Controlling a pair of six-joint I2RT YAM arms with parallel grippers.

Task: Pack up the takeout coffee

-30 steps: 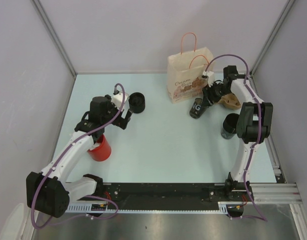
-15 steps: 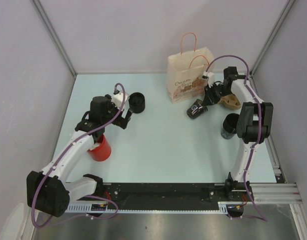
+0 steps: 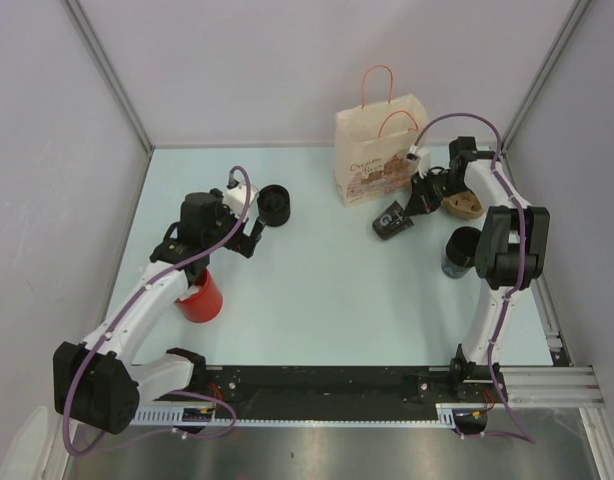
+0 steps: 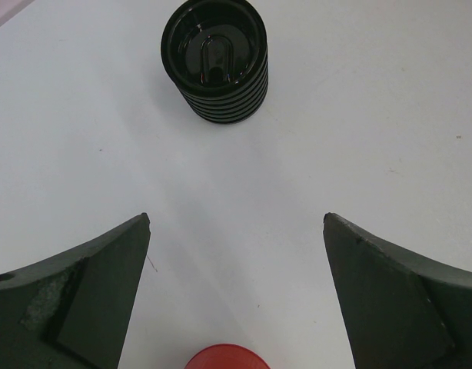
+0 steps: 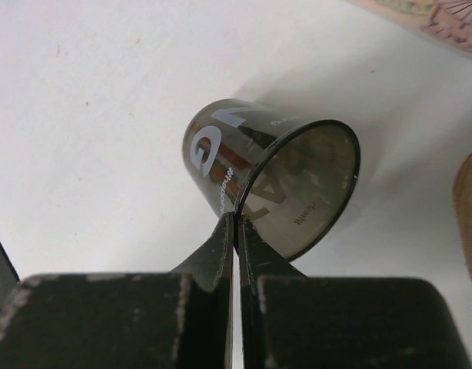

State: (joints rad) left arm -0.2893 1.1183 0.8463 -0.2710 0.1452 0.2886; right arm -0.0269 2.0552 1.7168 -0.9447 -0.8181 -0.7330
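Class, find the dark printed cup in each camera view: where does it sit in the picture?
Top external: dark printed cup right of centre, just below the paper bag.
Left wrist: not in it.
Right wrist: centre, rim pinched by the fingers of the right gripper.
Shared landmark: paper bag, top right corner in right wrist.

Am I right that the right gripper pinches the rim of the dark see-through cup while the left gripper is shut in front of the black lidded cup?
Not quite: the left gripper is wide open, not shut, as the left wrist view shows, with the black lidded cup ahead of it. The right gripper does pinch the rim of the dark see-through cup.
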